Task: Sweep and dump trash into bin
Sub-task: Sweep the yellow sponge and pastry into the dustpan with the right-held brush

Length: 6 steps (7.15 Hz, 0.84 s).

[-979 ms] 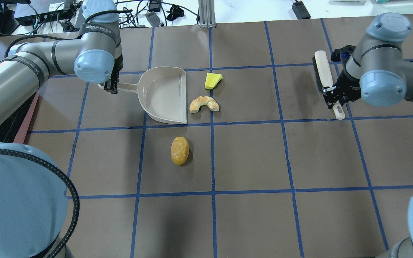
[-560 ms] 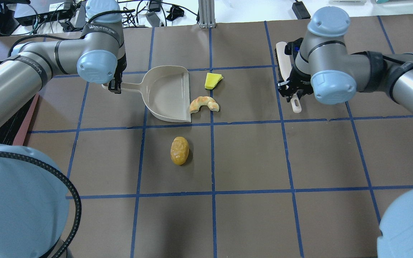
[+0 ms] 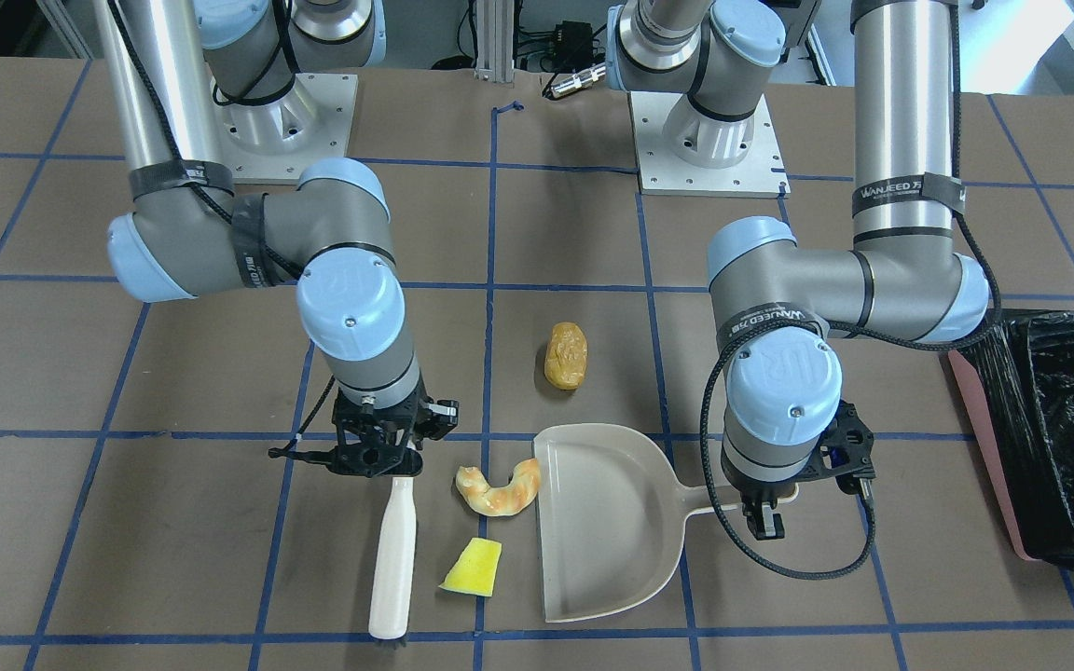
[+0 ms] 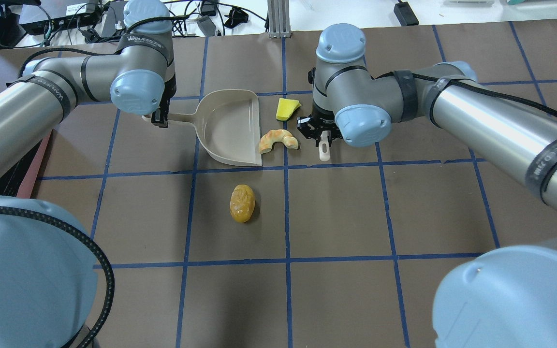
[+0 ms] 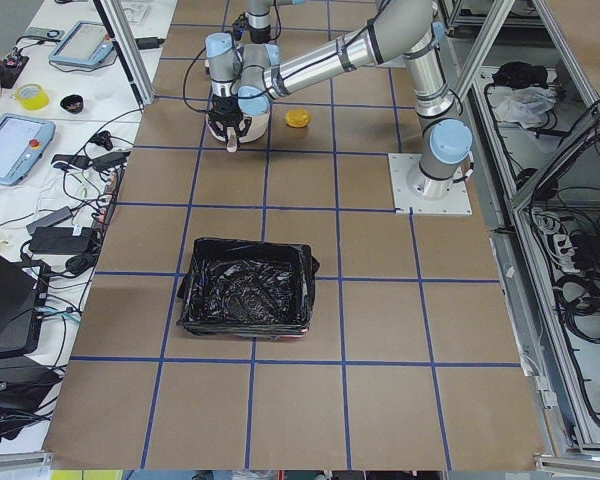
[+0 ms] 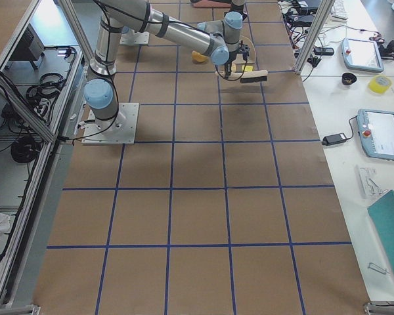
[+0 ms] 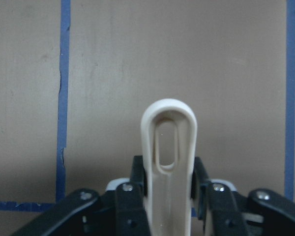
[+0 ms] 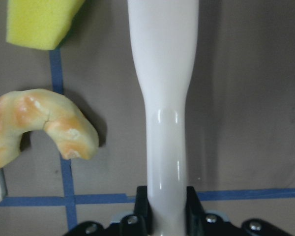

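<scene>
My left gripper (image 4: 160, 118) is shut on the handle (image 7: 168, 162) of the beige dustpan (image 4: 230, 128), which lies flat with its open edge against the croissant (image 4: 278, 140). My right gripper (image 4: 319, 133) is shut on the white brush handle (image 8: 163, 98); the brush (image 3: 394, 559) lies low, just on the other side of the croissant (image 3: 500, 489) and the yellow sponge (image 3: 474, 568). The bread roll (image 4: 242, 203) lies apart, nearer the robot. The bin (image 3: 980, 438), pink with a black bag, stands at the table's left end.
The bin also shows in the exterior left view (image 5: 195, 300), several grid squares from the dustpan. Cables and devices lie beyond the table's far edge. Both arm bases (image 3: 705, 140) stand at the robot side.
My right arm has swung left with the brush, from the table's right part to just beside the croissant and sponge. The dustpan has shifted slightly right, up to the croissant.
</scene>
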Each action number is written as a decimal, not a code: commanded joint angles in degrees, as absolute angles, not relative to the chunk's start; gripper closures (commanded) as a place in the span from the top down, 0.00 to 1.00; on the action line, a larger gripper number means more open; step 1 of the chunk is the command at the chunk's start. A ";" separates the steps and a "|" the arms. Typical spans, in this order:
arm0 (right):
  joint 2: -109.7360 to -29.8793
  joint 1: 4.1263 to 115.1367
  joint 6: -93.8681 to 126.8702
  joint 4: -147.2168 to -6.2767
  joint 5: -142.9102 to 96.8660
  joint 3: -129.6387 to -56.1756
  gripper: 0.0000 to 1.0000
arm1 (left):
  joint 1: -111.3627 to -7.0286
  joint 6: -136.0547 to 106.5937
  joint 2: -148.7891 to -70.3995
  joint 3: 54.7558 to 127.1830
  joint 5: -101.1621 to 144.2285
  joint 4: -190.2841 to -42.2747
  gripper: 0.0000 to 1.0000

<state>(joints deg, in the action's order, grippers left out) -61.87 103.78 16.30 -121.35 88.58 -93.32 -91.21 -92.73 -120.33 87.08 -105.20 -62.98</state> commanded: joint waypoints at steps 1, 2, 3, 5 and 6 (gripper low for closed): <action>-59.34 105.82 20.81 -120.06 88.24 -92.72 0.00 | -91.32 -92.99 -120.15 86.84 -104.77 -62.23 0.00; -58.89 108.43 26.22 -119.88 87.20 -92.64 0.00 | -91.41 -93.08 -120.15 86.84 -104.68 -62.23 0.00; -58.45 110.98 29.41 -120.23 87.10 -92.03 0.00 | -92.02 -93.08 -119.97 86.84 -104.59 -62.23 0.00; -58.53 112.58 32.58 -120.50 82.92 -92.02 0.00 | -92.63 -93.60 -120.06 86.84 -104.50 -61.70 0.00; -58.54 114.59 34.87 -120.59 82.71 -92.02 0.00 | -93.33 -93.60 -120.75 87.01 -104.50 -58.74 0.00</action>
